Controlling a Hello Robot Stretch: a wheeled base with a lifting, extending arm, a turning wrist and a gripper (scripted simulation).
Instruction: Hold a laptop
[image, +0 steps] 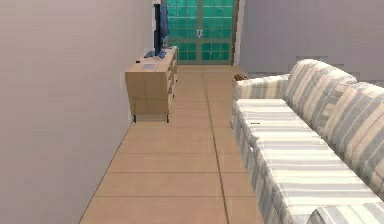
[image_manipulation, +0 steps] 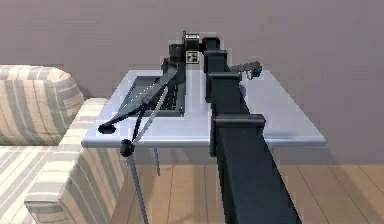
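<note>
A dark laptop (image_manipulation: 168, 92) lies flat on a pale grey table (image_manipulation: 285, 115) in the arm side view. My arm (image_manipulation: 235, 130) reaches out over this table as a dark bar. The gripper (image_manipulation: 117, 139) sits left of the bar, its two thin fingers (image_manipulation: 140, 110) slanting down over the laptop toward the table's near left corner. With the laptop lying on the table right behind the gripper, I cannot tell whether it holds anything.
A striped sofa (image: 300, 130) lines the forward view's right, and its arm (image_manipulation: 35, 120) stands against the table's left end. A wooden cabinet (image: 150, 88) with a television (image: 159, 32) stands along the left wall. Green glazed doors (image: 200, 30) close the far end. Tiled floor (image: 170, 160) runs between.
</note>
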